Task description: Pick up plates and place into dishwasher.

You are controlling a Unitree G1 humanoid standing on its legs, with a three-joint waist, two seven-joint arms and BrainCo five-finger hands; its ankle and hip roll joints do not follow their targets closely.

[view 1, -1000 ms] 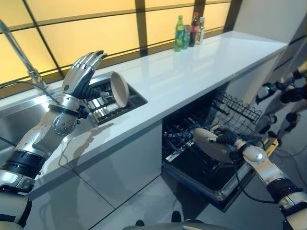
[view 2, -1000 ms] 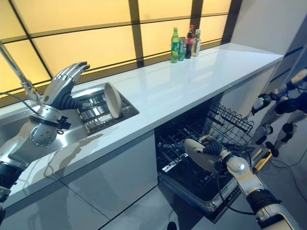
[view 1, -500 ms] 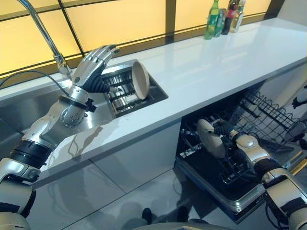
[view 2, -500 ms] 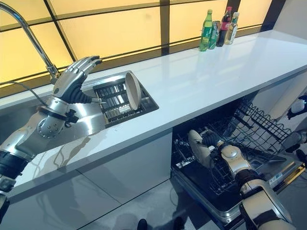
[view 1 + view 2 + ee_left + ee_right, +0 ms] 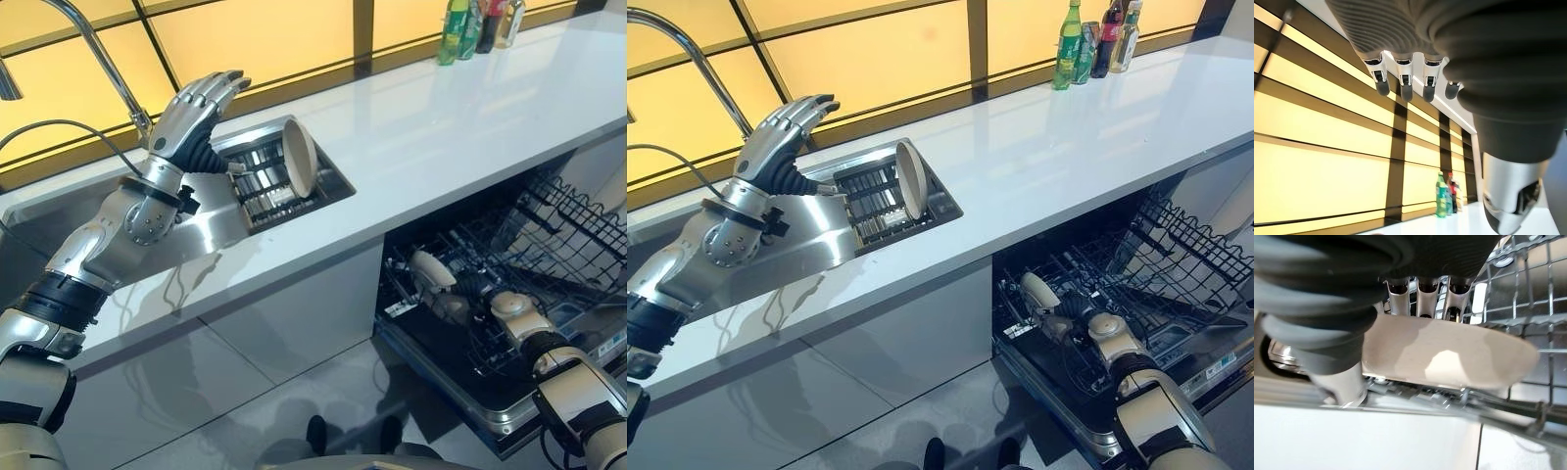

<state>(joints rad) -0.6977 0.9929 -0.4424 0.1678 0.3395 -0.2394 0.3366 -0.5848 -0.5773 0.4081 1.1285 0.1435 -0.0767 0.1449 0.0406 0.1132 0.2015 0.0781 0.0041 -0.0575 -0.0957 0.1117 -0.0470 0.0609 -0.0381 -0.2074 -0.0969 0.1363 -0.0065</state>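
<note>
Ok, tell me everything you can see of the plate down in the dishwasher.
The plate is a plain beige round dish with a matte, ceramic look and no pattern. It stands on edge, tilted, among the dark wire tines of the dishwasher's lower rack, near the front left corner of the pulled-out rack. The right hand is on it: in the right wrist view the fingers reach over its rim and the thumb sits on the near face. Nothing else touches it.
</note>
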